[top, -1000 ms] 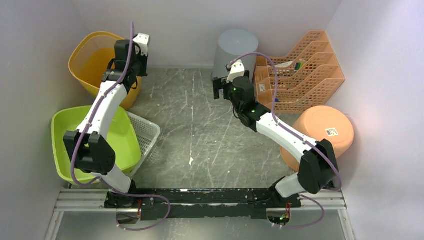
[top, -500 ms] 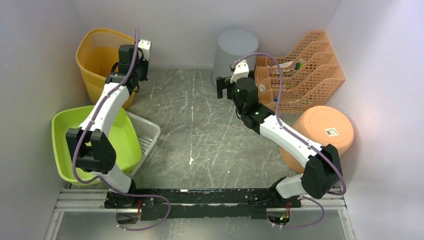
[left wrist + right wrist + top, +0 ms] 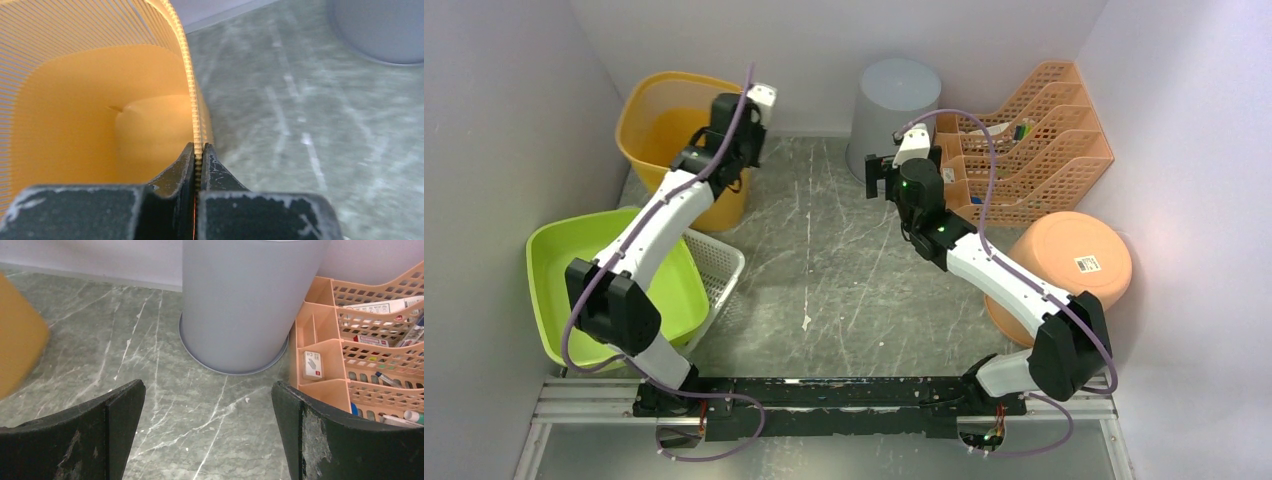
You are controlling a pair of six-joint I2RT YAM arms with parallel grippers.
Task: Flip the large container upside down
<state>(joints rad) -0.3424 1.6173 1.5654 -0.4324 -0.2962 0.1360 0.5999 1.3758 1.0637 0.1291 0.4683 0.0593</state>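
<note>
The large container (image 3: 669, 115) is a yellow-orange slatted basket at the back left, mouth up and leaning a little. My left gripper (image 3: 742, 140) is shut on its right rim. In the left wrist view the ribbed rim (image 3: 190, 85) runs straight down into the left gripper (image 3: 198, 150), one finger inside the basket (image 3: 95, 105) and one outside. My right gripper (image 3: 882, 178) hovers open over the floor in front of the grey bin. The right gripper (image 3: 207, 400) holds nothing, and a blurred edge of the container (image 3: 17, 335) shows at the left of its view.
An upside-down grey bin (image 3: 896, 95) stands at the back centre. A peach file organiser (image 3: 1024, 140) sits to its right, an overturned peach bowl (image 3: 1069, 265) at the right. A green tub (image 3: 564, 250) and a white mesh basket (image 3: 719, 262) lie at the left.
My left gripper has closed tight on the basket's rim and pulled the basket to the right, away from the left wall. The right arm has shifted slightly toward the grey bin.
</note>
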